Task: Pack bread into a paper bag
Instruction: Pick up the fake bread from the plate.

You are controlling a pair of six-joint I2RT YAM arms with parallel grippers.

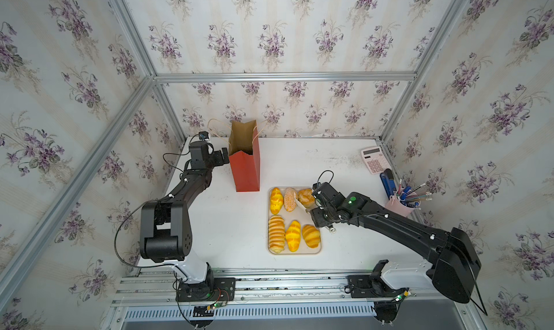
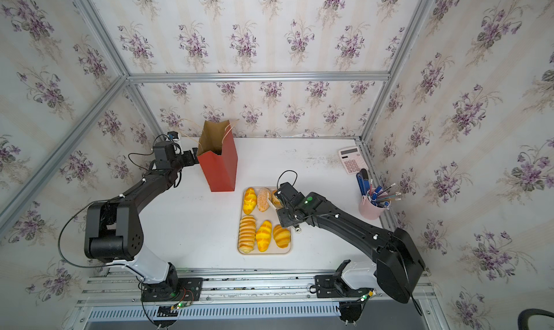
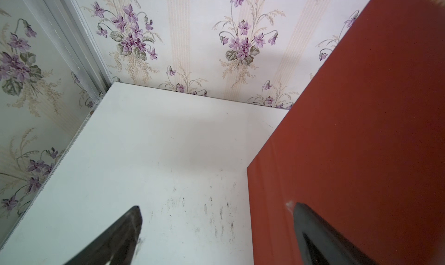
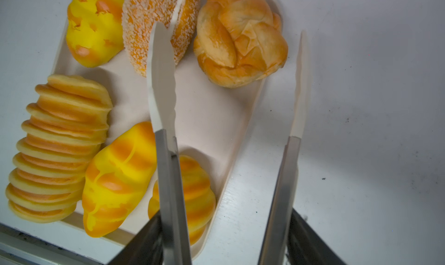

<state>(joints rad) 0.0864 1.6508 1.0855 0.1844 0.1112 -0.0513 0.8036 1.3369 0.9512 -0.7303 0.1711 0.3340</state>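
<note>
The red paper bag [image 1: 244, 163] stands upright and open-mouthed at the back left of the table. My left gripper [image 3: 218, 206] is open beside it, with one finger lying against the bag's red side [image 3: 361, 131]. The bread lies on a beige tray [image 1: 295, 214]: a knot roll [image 4: 240, 37], a speckled bun [image 4: 154, 23] and several yellow-orange rolls [image 1: 293, 235]. My right gripper [image 4: 226, 214] holds a pair of metal tongs [image 4: 160, 78] by their arms. The white blades are spread, and the knot roll sits between them, apart from both.
A pink calculator [image 1: 374, 160], a blue stapler [image 1: 388, 181] and a pink cup of pens [image 1: 401, 204] sit along the right edge. Wallpapered walls close in the back and both sides. White table shows between bag and tray.
</note>
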